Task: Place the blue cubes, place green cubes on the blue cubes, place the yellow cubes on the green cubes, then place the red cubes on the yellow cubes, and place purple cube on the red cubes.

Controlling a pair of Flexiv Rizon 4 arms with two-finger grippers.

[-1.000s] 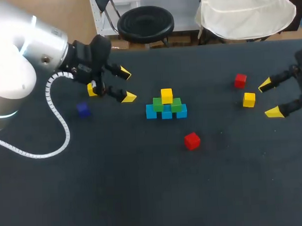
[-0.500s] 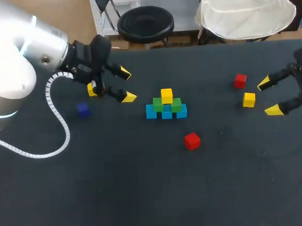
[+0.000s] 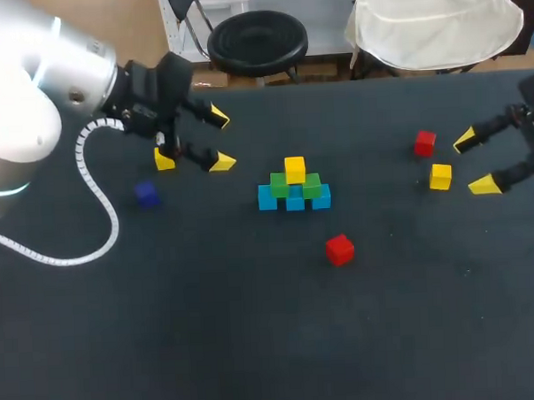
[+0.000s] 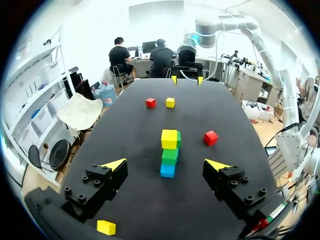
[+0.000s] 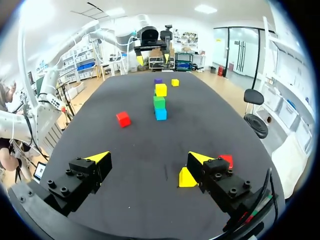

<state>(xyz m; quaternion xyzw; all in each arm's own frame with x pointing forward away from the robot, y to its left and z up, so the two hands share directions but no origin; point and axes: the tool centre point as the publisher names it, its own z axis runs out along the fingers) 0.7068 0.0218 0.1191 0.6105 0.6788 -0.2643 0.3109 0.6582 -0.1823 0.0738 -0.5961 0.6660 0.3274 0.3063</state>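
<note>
While both arms hang over the dark worktop [image 3: 255,342] with nothing held, the pile stands near its middle: three blue cubes [image 3: 294,199] in a row, two green cubes [image 3: 296,185] on them, and a top yellow cube [image 3: 294,170] on the green pair. A lone red cube [image 3: 339,249] lies apart from the pile, on the robot's side of it. The left jaws are spread wide, left of the pile, with a stray yellow cube [image 3: 164,159] just beside one finger and the purple cube [image 3: 146,194] nearby. The right jaws, likewise released, sit at the right edge, with another yellow cube [image 3: 440,176] just ahead of their gap and a second red cube [image 3: 425,143] near it.
</note>
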